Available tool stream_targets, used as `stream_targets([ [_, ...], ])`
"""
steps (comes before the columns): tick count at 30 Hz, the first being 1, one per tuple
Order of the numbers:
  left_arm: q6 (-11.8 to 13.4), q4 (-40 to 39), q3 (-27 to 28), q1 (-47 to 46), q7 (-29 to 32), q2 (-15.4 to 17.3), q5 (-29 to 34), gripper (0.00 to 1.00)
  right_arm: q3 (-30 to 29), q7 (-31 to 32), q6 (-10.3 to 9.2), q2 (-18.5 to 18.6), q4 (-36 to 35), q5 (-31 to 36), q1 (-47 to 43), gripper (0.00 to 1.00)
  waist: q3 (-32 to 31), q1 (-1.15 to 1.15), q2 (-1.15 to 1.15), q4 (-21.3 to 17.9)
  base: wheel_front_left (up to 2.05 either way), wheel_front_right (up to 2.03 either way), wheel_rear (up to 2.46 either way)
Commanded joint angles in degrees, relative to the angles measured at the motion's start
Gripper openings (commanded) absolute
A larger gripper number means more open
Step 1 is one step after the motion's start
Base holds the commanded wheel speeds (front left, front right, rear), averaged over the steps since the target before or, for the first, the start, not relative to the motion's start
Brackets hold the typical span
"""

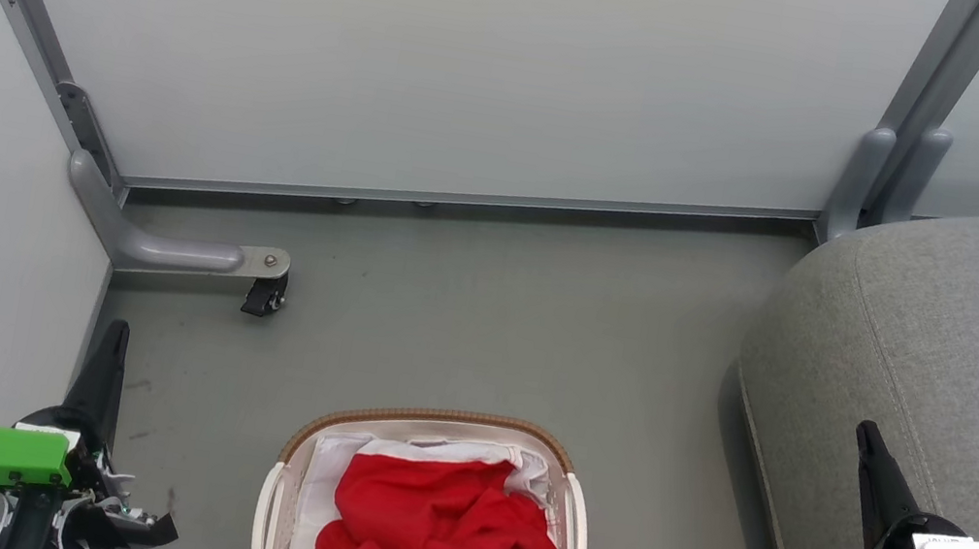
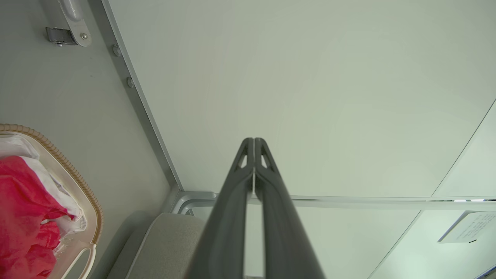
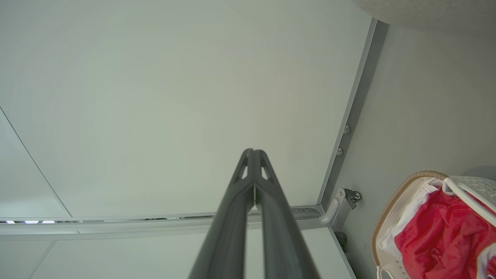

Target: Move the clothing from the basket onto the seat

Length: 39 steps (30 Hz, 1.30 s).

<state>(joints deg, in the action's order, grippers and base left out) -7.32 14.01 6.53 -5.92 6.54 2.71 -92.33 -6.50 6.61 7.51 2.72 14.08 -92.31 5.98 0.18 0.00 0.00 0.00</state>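
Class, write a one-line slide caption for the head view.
Red clothing fills the basket; grey seat at right; left claw and right claw shut.

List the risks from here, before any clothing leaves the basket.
The red clothing lies bunched against white clothing, so a pincer may snag that too. A garment lifted by one corner may trail onto the floor short of the seat. Both the left pincer and right pincer are shut; they must open first.

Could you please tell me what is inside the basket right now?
Crumpled red clothing lies in the basket over white clothing, with part of a number showing. Anything beneath the heap is covered.
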Motion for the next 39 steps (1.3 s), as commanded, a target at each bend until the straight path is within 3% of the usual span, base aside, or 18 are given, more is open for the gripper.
stream_targets([
  [1,-0.37,-0.08,0.1,-0.63,0.14,0.34,-0.19,0.0,-0.09,0.02,-0.04,0.33,-0.22,-0.21,0.43,0.0,0.0,0.0,0.0,0.0,0.0,0.0,0.0],
  [21,-0.37,-0.08,0.1,-0.63,0.14,0.34,-0.18,0.0,-0.09,0.02,-0.04,0.33,-0.22,-0.21,0.44,0.0,0.0,0.0,0.0,0.0,0.0,0.0,0.0],
  [22,0.01,0.05,0.0,0.01,0.0,-0.01,0.0,1.0,0.0,0.0,0.0,-0.02,0.07,0.0,-0.01,1.0,0.0,0.0,0.0,0.0,0.0,0.0,0.0],
  [39,0.05,1.96,-3.9,2.45,-3.59,-0.31,2.61,1.0,1.69,-3.56,-0.03,-0.61,2.98,4.89,-2.14,1.0,-0.19,0.0,0.0,-0.01,0.0,0.0,0.0],
])
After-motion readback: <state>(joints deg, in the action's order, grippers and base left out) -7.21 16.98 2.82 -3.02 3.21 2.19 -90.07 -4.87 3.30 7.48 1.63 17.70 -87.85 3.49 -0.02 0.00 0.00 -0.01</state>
